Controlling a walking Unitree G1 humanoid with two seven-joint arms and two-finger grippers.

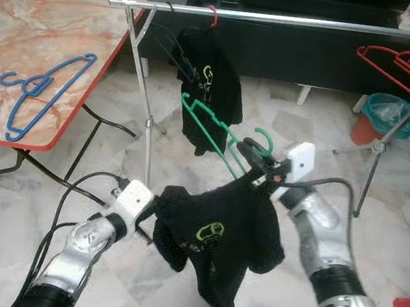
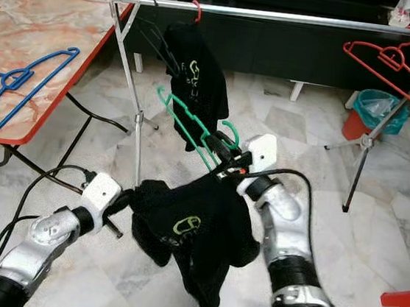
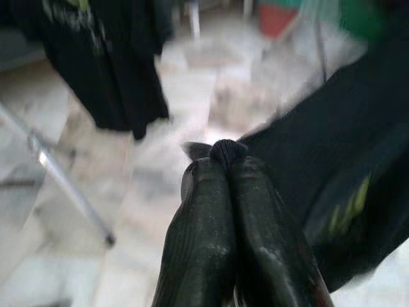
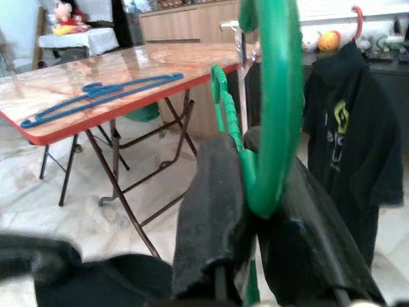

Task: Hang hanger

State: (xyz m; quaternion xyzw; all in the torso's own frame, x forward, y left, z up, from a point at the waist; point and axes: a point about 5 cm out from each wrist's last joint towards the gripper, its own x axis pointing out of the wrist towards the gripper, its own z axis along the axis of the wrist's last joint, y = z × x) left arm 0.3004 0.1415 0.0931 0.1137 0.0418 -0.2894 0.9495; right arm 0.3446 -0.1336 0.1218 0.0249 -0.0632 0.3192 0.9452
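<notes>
My right gripper [image 1: 252, 159] is shut on the neck of a green hanger [image 1: 211, 128], held low in front of the silver rail [image 1: 279, 18]. In the right wrist view the green hanger [image 4: 271, 128] sits clamped between the black fingers [image 4: 211, 211]. A black T-shirt [image 1: 214, 240] with a green logo droops from the hanger's lower end. My left gripper [image 1: 156, 206] is shut on the shirt's edge, and the left wrist view shows cloth [image 3: 227, 150] pinched at the fingertips. Another black T-shirt [image 1: 209, 87] hangs from the rail on a red hanger hook [image 1: 214, 15].
An empty red hanger [image 1: 404, 65] hangs at the rail's right end. A blue hanger [image 1: 42, 90] lies on the marble-top folding table [image 1: 10, 42] at left. The rack's legs [image 1: 148, 128] stand ahead; a teal bin [image 1: 387, 115] stands at right.
</notes>
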